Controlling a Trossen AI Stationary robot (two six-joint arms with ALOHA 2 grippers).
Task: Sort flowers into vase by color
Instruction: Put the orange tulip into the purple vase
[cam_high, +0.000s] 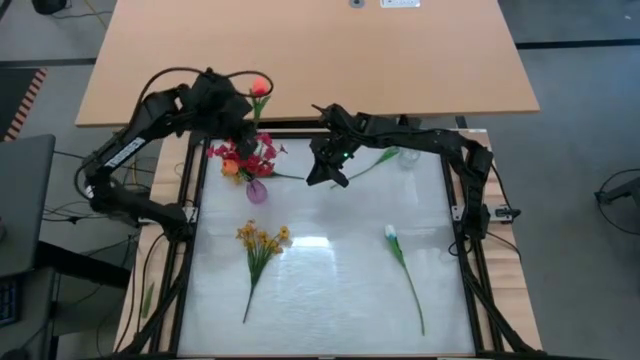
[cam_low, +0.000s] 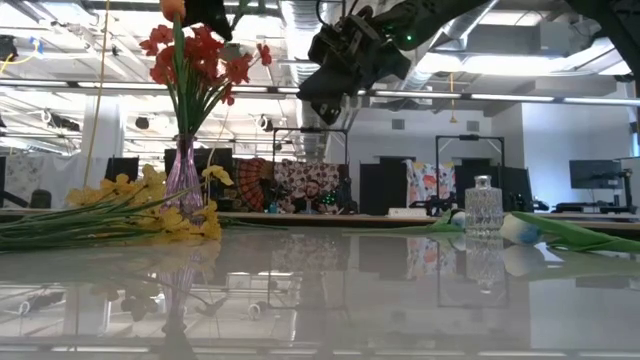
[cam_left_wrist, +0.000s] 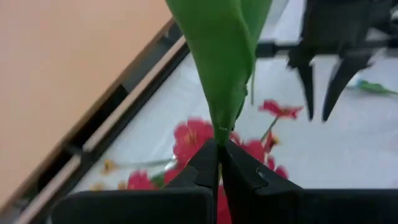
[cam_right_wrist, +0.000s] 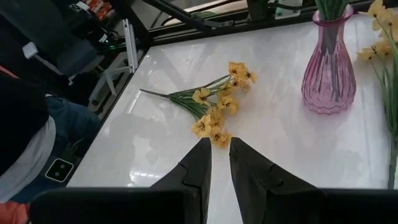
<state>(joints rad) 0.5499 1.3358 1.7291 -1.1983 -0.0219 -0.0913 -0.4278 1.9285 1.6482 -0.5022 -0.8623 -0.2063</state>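
The high view looked down at a slant on the glossy white table (cam_high: 320, 290); the low view faced level across it. Both showed the ribbed pink glass vase (cam_high: 257, 191).

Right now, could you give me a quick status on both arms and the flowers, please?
Left claw shut on a green stem, raised over the pink vase with red flowers. Right claw slightly open, empty, hovering mid-table. Yellow bunch and white flower lie loose.

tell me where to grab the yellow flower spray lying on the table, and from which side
Grip the bunched green stems of the yellow flower spray around mid-length, below the blooms, coming straight down from above. It lies flat on the white table with the blooms fanned out toward the pink vase and the stems narrowing into one thin bundle, so the fingers should probably close across the stems.
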